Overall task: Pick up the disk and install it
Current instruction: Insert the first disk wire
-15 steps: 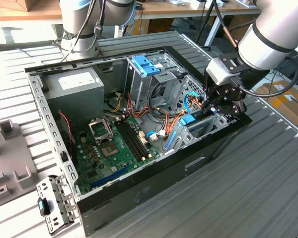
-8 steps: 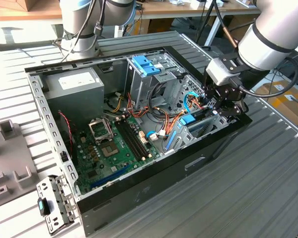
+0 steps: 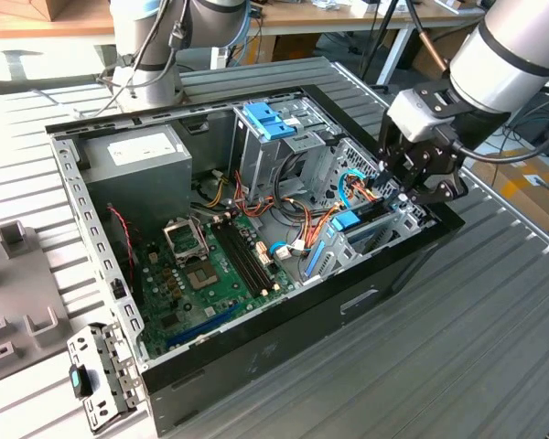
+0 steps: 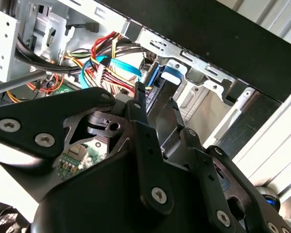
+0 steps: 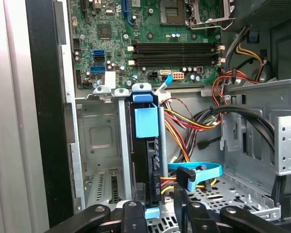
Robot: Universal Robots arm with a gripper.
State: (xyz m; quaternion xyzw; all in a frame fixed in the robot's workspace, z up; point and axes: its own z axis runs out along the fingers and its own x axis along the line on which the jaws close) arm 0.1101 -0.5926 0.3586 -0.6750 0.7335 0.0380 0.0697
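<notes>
— Where does the disk point(image 5: 150, 155) sit?

— On edge in the bay point(image 5: 102, 141), in the case point(image 3: 284, 320) corner at the exterior view's right, just beside the board point(image 3: 210, 265). Its blue rail point(image 5: 146, 121) faces up between the bay's metal walls, so it looks partly seated at least; how deep it sits cannot be seen.

— And the gripper point(image 5: 155, 206)?

— It hangs right over the disk's end, in line with it. Whether it grips the disk or stands open around it cannot be told from these views.

— What makes this step go well?

— Probably keeping the disk parallel to the bay walls, so both rails run in their guides without one side binding. Any push should go straight along the slot, gently, since a tilt could jam it.

— Any hazards?

— The wires point(image 5: 184, 126) and the blue cable point(image 5: 203, 170) lie just beside the bay on its far side. They could snag or get pinched, so the arm should stay clear of that side.
</notes>
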